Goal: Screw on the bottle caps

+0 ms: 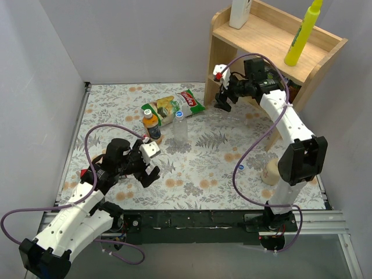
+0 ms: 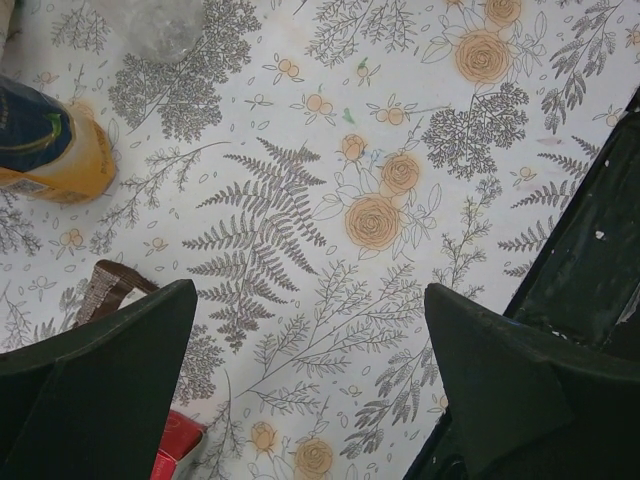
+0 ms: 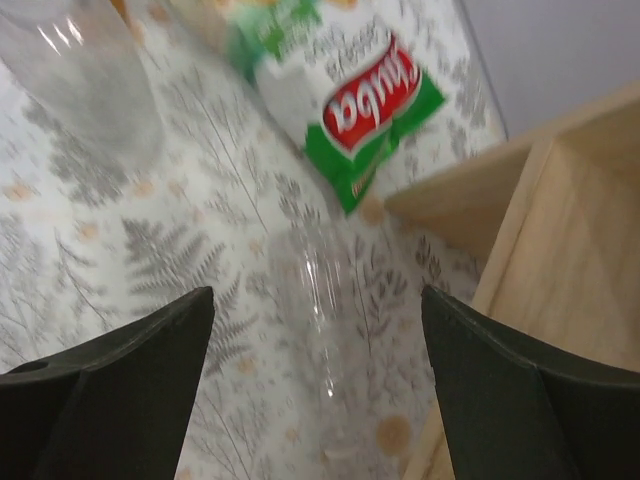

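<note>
The small orange bottle (image 1: 153, 128) stands at mid-left with a whitish-green cap (image 1: 147, 111) on top. An upright clear bottle (image 1: 181, 131) next to it carries a blue cap (image 1: 179, 115). A second clear bottle (image 3: 330, 320) lies on the mat by the shelf leg. Another blue cap (image 1: 241, 167) lies loose on the mat at the right. My right gripper (image 1: 224, 103) is open well above the lying bottle. My left gripper (image 1: 148, 167) is open and empty (image 2: 310, 380), just in front of the orange bottle (image 2: 50, 150).
A green snack bag (image 1: 177, 104) lies behind the bottles. A wooden shelf (image 1: 273, 40) at the back right holds a cream pump bottle (image 1: 239, 11) and a tall yellow bottle (image 1: 302, 35). A beige round object (image 1: 270, 172) sits by the right arm.
</note>
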`<state>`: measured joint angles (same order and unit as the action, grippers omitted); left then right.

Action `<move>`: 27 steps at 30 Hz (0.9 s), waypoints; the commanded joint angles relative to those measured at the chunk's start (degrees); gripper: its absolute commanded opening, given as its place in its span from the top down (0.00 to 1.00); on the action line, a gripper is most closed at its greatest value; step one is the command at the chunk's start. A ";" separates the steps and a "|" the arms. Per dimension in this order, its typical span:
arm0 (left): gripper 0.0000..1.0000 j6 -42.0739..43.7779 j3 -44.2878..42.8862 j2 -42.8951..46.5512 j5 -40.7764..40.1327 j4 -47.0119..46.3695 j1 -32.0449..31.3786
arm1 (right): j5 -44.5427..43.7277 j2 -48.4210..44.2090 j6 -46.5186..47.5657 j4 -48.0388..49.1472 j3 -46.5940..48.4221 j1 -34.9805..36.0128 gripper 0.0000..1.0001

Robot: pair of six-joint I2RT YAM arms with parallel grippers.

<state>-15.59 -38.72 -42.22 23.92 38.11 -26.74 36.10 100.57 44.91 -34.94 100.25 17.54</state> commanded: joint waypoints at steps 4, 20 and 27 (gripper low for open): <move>0.02 5.31 -5.22 -0.23 0.86 4.87 0.29 | -13.32 8.14 15.03 -7.96 -2.42 -2.86 0.10; 0.02 4.87 -5.67 0.29 4.64 7.07 2.04 | -25.35 5.08 28.65 -2.96 -14.45 1.96 0.05; 0.02 4.35 -4.96 0.03 5.96 6.37 2.22 | -33.71 6.46 27.70 -0.30 -13.43 5.66 0.05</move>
<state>-11.16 -43.00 -42.54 27.55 44.99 -24.86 8.88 107.70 71.20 -38.35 82.50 22.41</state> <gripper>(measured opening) 0.981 0.942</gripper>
